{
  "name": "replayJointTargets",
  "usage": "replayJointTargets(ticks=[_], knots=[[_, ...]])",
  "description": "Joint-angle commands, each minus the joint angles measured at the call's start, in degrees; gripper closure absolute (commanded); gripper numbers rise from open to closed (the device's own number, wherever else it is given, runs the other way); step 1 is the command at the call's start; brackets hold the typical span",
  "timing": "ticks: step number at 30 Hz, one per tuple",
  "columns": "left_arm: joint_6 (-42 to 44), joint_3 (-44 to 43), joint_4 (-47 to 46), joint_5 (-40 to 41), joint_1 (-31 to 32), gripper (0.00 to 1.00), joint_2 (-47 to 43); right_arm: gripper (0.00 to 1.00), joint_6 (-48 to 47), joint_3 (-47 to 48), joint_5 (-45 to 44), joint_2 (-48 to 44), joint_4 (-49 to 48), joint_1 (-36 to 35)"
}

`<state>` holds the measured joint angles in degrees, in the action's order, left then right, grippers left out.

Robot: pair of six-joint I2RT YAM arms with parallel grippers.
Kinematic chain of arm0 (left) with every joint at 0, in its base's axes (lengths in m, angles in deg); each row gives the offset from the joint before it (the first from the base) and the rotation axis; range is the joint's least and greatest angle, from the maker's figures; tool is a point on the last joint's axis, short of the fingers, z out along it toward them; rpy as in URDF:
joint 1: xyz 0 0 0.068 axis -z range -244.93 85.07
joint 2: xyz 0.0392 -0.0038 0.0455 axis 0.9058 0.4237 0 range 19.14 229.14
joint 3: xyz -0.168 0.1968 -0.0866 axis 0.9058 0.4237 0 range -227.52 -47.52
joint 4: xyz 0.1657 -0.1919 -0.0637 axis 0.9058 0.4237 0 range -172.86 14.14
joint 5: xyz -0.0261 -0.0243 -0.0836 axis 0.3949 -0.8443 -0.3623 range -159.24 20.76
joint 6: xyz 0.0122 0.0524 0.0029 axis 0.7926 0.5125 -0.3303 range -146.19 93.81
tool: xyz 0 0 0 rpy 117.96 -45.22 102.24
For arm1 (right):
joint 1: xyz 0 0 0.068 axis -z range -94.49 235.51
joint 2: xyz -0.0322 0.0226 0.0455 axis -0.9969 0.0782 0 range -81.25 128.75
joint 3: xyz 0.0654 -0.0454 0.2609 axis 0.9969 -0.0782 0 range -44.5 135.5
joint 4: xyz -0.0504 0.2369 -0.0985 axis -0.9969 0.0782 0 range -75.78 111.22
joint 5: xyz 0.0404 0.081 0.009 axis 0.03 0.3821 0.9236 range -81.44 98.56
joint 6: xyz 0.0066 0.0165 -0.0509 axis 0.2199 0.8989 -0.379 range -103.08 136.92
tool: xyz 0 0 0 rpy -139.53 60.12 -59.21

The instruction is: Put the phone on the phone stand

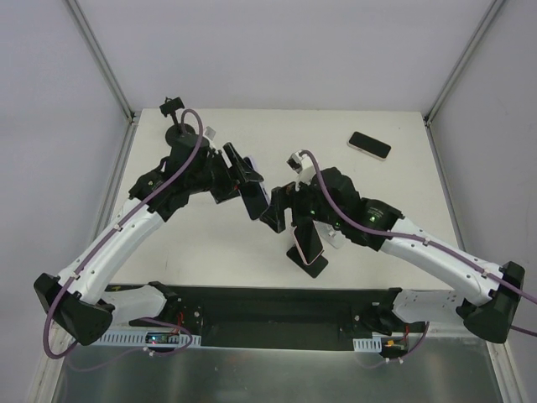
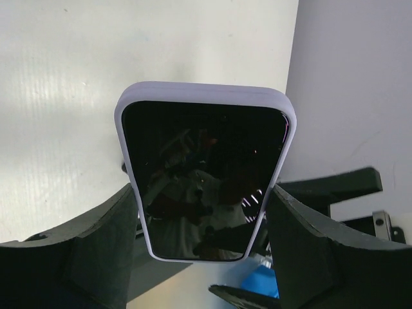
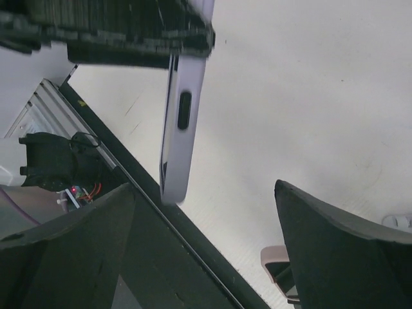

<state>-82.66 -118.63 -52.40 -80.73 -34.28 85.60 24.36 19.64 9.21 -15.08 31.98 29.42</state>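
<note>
Lilac-cased phone (image 2: 205, 161) juts lengthwise out of the left gripper (image 2: 205, 222).

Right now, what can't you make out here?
Whatever props the pink phone: top view, covered by that phone and the right arm.
Pink corner: right wrist view, cut off by the finger and bottom edge.
Held phone: right wrist view, upper end buried in the left gripper.
</note>
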Motion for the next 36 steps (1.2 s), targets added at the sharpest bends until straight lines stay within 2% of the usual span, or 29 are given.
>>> replayJointTargets(ticks=[1,7,10,11,12,13,14,17,18,19,20,23,25,27,28,30,31,32,34,36], knots=[[-2.2,-2.3,-4.1,-1.3,3.9,1.0,-0.7,0.11,3.6,3.9,-1.2,1.9,-5.9,-0.1],[-2.2,-2.1,-6.6,-2.8,5.8,1.0,-0.8,0.41,4.9,3.0,3.9,2.1,-7.4,0.6],[-0.1,-2.3,-8.9,-4.2,6.0,1.0,-1.5,0.65,5.6,0.9,8.0,1.2,-9.1,1.8],[0.6,-2.1,-9.8,-4.7,5.9,1.0,-2.1,0.87,5.9,-0.1,9.6,0.7,-10.4,2.6],[1.3,-1.8,-10.8,-6.4,5.9,1.0,-2.3,0.98,6.5,-1.0,11.4,-0.2,-13.2,3.0],[2.8,-1.7,-13.1,-7.7,5.8,0.99,-2.5,0.99,6.7,-1.8,14.5,-0.5,-14.5,3.5],[4.1,-1.4,-14.4,-9.6,5.8,0.79,-2.6,0.99,6.5,-3.3,16.0,-1.1,-15.6,4.5],[10.2,-1.6,-16.1,-14.8,5.6,0.33,-3.3,0.99,4.4,-5.9,21.2,-4.5,-17.5,6.9],[12.0,-1.5,-16.1,-15.3,5.3,0.14,-3.8,0.99,3.9,-6.5,23.0,-6.7,-17.4,7.7],[15.0,-1.1,-16.1,-15.5,4.9,0.03,-4.6,0.99,3.0,-7.2,26.7,-7.9,-17.4,8.5],[16.1,0.3,-16.5,-15.6,4.6,0.01,-6.4,0.99,2.8,-7.4,29.2,-9.0,-17.5,10.0],[20.2,4.9,-19.8,-18.9,2.6,0.01,-10.7,0.99,2.6,-8.7,39.0,-12.9,-19.9,13.0],[20.3,7.5,-25.6,-22.4,0.1,0.02,-12.6,0.99,2.6,-8.7,43.9,-14.8,-20.2,13.7],[19.3,11.4,-30.7,-29.9,-1.2,0.06,-14.6,0.99,2.4,-8.8,46.3,-16.2,-20.2,14.4],[17.9,12.6,-37.2,-32.6,-1.6,0.1,-14.9,0.99,2.3,-8.9,48.2,-16.5,-20.2,14.4],[16.1,14.2,-41.9,-39.4,-1.7,0.15,-15.0,0.99,2.6,-8.8,50.0,-17.3,-20.6,14.6],[13.5,14.6,-47.4,-41.3,-1.7,0.18,-14.7,0.99,2.8,-8.9,50.9,-17.4,-20.8,14.7],[11.8,15.6,-50.1,-42.9,-1.7,0.25,-14.3,0.99,2.9,-8.9,51.3,-17.5,-21.3,14.7],[7.4,16.4,-57.9,-46.6,-1.7,0.32,-13.8,0.99,3.5,-8.9,51.7,-17.4,-21.5,14.6],[5.1,16.7,-61.2,-48.7,-1.5,0.45,-12.7,0.99,3.8,-9.0,51.6,-17.1,-21.5,14.6]])
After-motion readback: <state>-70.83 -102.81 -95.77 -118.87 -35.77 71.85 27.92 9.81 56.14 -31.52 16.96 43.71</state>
